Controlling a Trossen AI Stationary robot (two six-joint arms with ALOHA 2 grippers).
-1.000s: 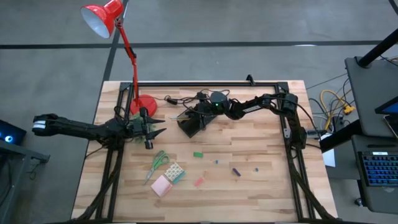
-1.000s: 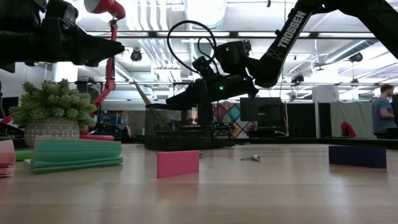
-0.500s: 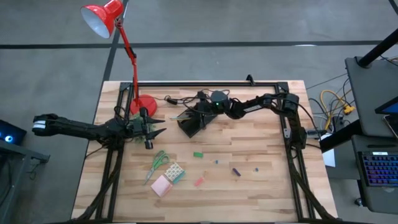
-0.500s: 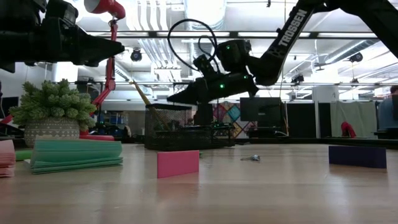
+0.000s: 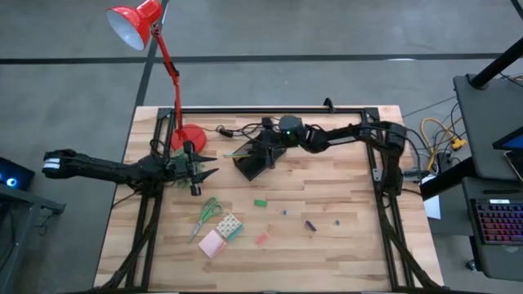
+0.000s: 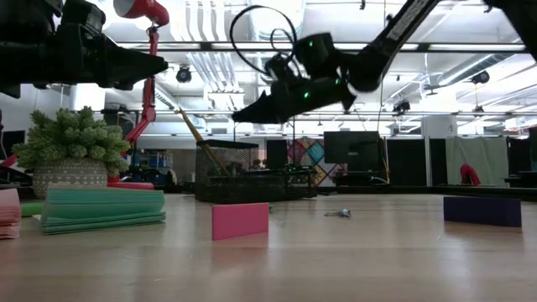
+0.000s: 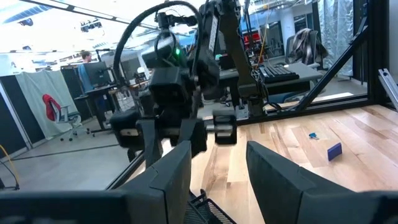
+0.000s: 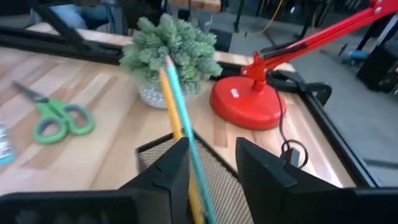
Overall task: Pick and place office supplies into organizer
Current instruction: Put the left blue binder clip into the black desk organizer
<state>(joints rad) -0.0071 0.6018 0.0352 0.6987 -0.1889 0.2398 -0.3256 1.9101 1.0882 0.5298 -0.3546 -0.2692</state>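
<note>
Two pencils already stand in the organizer [image 5: 252, 164]; my right gripper [image 5: 265, 147] hovers above it, between placements.
My right gripper's fingers are parted and hold nothing, poised over the black mesh organizer at upper centre of the high view, where a yellow pencil [image 8: 175, 118] and a teal pencil [image 8: 185, 127] lean upright. My left gripper [image 5: 202, 167] waits at centre left, fingers spread and empty. I judge the next move to be a reach toward lower centre, where the green-handled scissors [image 5: 207, 215], patterned block [image 5: 230, 225], pink sticky-note pad [image 5: 212, 243] and small coloured pieces [image 5: 260, 202] lie loose on the desk [image 5: 343, 237]. The small flat pieces will call for a low, precise pinch.
</note>
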